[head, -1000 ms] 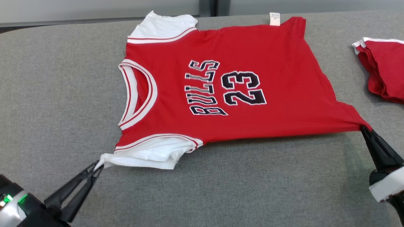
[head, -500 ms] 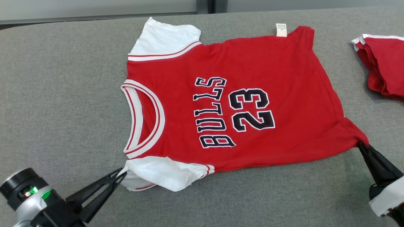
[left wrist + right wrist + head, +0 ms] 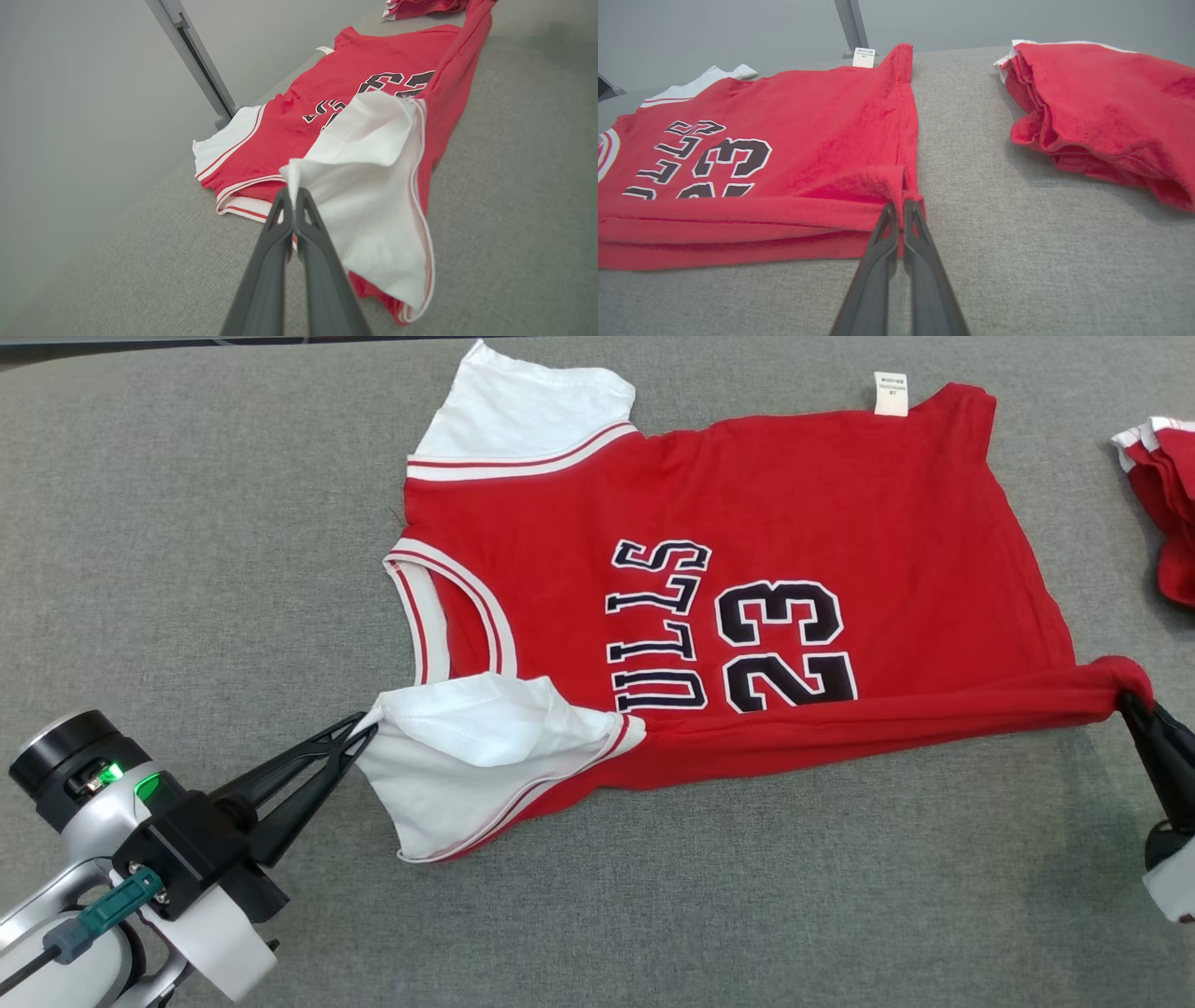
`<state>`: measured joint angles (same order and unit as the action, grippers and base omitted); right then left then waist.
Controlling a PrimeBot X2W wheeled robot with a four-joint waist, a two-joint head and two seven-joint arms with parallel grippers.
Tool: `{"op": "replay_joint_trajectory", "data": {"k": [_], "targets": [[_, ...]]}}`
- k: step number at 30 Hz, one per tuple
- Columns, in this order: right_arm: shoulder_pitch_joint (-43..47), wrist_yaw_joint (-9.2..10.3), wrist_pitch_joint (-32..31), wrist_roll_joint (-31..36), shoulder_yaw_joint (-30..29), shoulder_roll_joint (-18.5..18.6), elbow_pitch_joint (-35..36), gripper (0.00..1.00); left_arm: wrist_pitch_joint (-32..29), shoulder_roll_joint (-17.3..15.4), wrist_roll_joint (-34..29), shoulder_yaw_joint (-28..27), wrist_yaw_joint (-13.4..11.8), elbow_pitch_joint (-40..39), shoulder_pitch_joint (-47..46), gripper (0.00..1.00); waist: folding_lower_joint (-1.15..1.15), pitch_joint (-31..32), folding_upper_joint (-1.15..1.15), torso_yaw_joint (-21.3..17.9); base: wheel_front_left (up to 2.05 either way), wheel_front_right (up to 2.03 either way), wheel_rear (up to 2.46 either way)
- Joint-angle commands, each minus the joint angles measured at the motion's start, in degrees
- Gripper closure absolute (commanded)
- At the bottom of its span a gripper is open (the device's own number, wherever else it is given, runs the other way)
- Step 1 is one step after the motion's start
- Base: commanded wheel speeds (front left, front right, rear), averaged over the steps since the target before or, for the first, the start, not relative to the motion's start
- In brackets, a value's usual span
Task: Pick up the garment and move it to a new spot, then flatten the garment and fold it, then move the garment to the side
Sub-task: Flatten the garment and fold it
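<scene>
The garment (image 3: 775, 513) is a red shirt with white sleeves and black "BULLS 23" print, spread on the grey table (image 3: 168, 569), collar to the left. My left gripper (image 3: 366, 728) is shut on the near white sleeve (image 3: 467, 747), which is lifted and folded up over the print. At the right, my right gripper (image 3: 1130, 702) is shut on the near hem corner, and the near edge is rolled up between the two grips. The left wrist view shows the left gripper (image 3: 293, 193) pinching the sleeve (image 3: 369, 186). The right gripper (image 3: 900, 205) clamps the red hem (image 3: 859, 186).
A second red garment (image 3: 1167, 495) lies bunched at the table's right edge, large in the right wrist view (image 3: 1101, 102). A grey post (image 3: 196, 60) stands behind the table's far edge. Bare grey cloth stretches to the left and along the near side.
Both grippers have lifted the garment's near edge and carried it away from me over the shirt, covering part of the lettering. The camera view has shifted too.
</scene>
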<state>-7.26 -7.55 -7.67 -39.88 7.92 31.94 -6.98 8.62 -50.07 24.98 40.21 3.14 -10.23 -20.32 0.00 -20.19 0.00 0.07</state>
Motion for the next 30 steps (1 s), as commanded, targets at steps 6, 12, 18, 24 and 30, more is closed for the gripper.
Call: {"op": "replay_joint_trajectory", "data": {"k": [6,12,18,24,30], "targets": [[10.7,0.11,-6.5,1.9,-8.1,-0.8,9.2,1.0,-1.6,-1.3,2.2,0.1,0.3,-3.1,1.1,1.0,0.0,0.8,0.0,0.1,0.0,0.0,0.0],[22.2,0.11,-16.7,2.6,-13.7,-5.1,19.2,1.0,-5.1,-5.3,4.6,-0.3,-3.0,-10.4,6.2,1.0,0.0,3.1,0.0,-0.6,0.0,0.0,0.0],[22.8,0.11,-22.2,3.4,-16.6,-7.6,24.7,1.0,-7.0,-6.7,5.7,-0.7,-3.0,-14.6,5.8,1.0,0.0,3.7,0.0,-0.3,0.0,0.0,0.0],[18.5,0.12,-26.7,3.6,-16.7,-8.5,24.1,1.0,-8.7,-5.0,5.9,0.1,-0.1,-13.3,1.7,1.0,0.0,2.1,0.0,-0.2,0.0,0.0,0.0],[11.1,0.11,-29.0,2.2,-16.1,-8.6,21.3,1.0,-9.0,-3.3,5.3,0.5,2.5,-9.8,-4.4,1.0,0.0,-1.0,0.0,0.2,0.0,0.0,0.0]]}}
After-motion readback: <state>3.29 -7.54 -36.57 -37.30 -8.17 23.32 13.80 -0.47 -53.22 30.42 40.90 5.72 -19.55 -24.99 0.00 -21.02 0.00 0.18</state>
